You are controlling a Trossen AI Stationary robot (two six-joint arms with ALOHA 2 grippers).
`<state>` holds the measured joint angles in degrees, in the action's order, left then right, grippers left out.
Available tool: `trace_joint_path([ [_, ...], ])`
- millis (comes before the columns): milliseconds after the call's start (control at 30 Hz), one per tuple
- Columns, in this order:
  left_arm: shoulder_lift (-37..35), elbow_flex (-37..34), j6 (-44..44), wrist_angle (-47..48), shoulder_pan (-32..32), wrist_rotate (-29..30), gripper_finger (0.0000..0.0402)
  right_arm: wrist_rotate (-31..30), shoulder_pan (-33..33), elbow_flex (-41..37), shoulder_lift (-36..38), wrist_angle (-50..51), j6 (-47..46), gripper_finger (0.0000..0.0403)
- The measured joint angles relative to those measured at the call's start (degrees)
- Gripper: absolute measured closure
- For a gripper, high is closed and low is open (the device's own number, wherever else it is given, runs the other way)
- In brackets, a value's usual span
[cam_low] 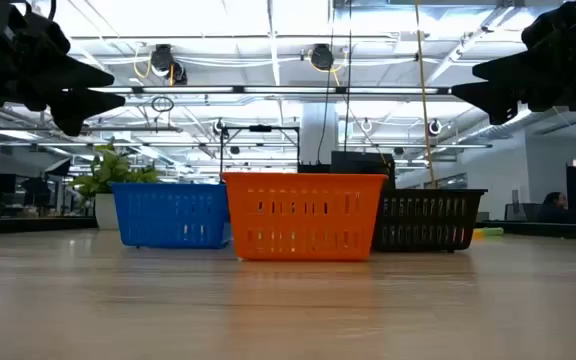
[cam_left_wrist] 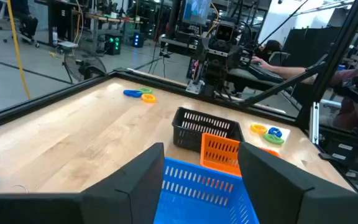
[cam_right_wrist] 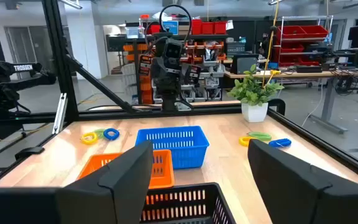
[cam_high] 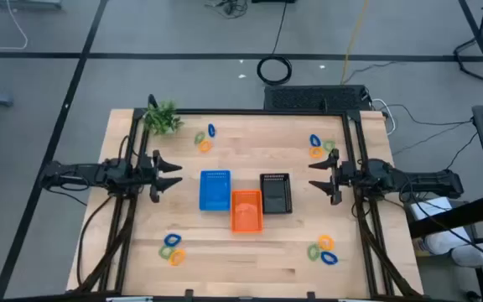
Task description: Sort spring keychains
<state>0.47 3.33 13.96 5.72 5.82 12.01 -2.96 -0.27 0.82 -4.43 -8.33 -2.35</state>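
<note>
I have both arms parked high at the table's sides. The left gripper [cam_high: 177,174] and right gripper [cam_high: 313,175] each hang partly open and empty, facing the middle, which I read as a ready pose with nothing sorted yet. The blue basket [cam_high: 215,190], orange basket [cam_high: 246,210] and black basket [cam_high: 275,193] sit bunched at the centre of the table [cam_high: 250,260], within reach of either arm. The spring keychains lie in four small clusters near the corners: far left [cam_high: 205,137], far right [cam_high: 319,146], near left [cam_high: 173,247] and near right [cam_high: 324,248]. A plant sprig [cam_high: 163,117] stands at the far left corner. From table height most keychains are out of sight, and I cannot count single coils where they overlap.
</note>
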Motion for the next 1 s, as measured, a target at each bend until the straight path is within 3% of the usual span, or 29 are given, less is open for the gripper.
trace_joint_path([
  [733, 0.01, 0.0, 0.0, 0.0, 0.0, 0.0, 0.0188, 0.02, -0.01, -0.02, 0.0, -0.63, -0.3, 0.0151],
  [1000, 0.02, 0.0, -0.01, 0.0, -0.02, 0.0, 0.0188, 1.55, 0.02, 0.0, 0.02, -0.38, -30.25, 0.0151],
])
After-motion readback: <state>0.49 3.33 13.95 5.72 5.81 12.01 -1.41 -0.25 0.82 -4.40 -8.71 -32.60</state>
